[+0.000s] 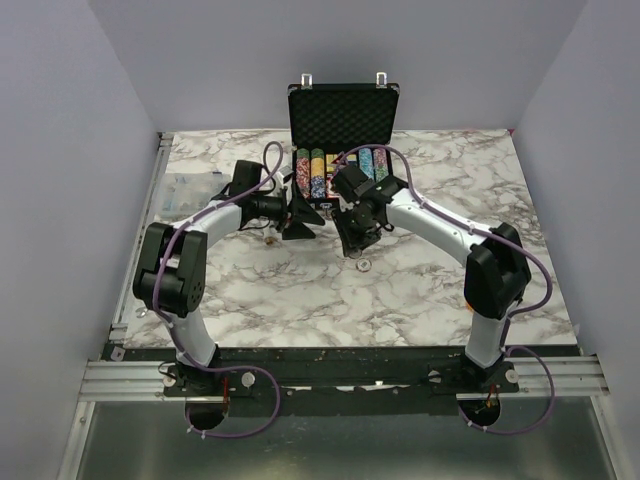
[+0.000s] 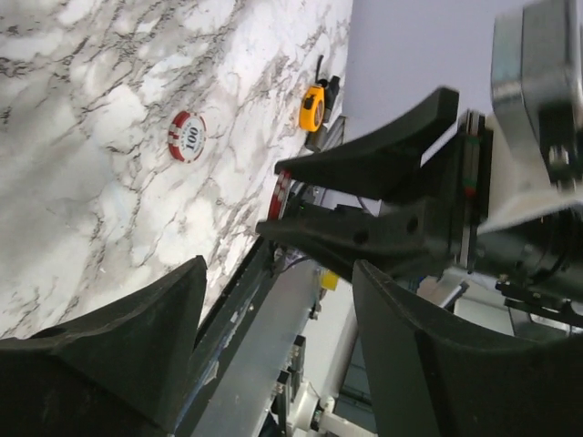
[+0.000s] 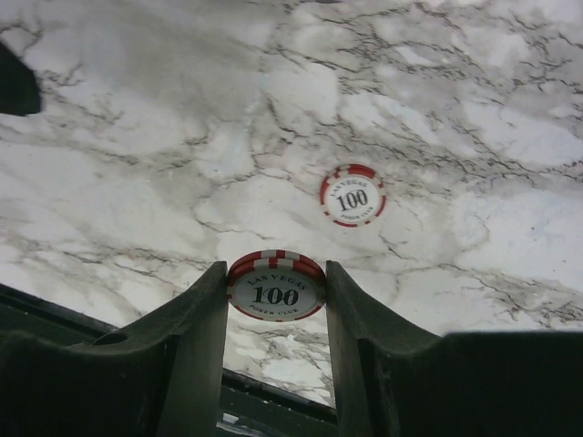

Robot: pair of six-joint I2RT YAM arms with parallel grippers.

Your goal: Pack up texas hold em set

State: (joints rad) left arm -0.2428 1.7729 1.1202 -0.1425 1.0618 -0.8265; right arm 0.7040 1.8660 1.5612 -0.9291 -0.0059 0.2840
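The right hand (image 3: 276,278) is clamped on the held chip (image 3: 276,289), a red-and-white "100". Its fingers press opposite points of the rim and the face is turned to the wrist camera. It hangs above the bench (image 3: 127,137), just on the near side of the case (image 1: 343,108). The case stands open with its chip rows (image 1: 340,168) filled. The loose chip (image 3: 352,195), a matching one, lies flat on the bench a little nearer the arms than the case.

The left hand (image 2: 278,269), also just in front of the case, has its fingers apart with nothing between them and faces the right hand.

The chips look light, hard and slick. The rim is likely the only real purchase, and a pinch off the widest line could squirt one out. The flat one will probably skid on the smooth marble, so the fingertips should reach the surface on both sides of it.
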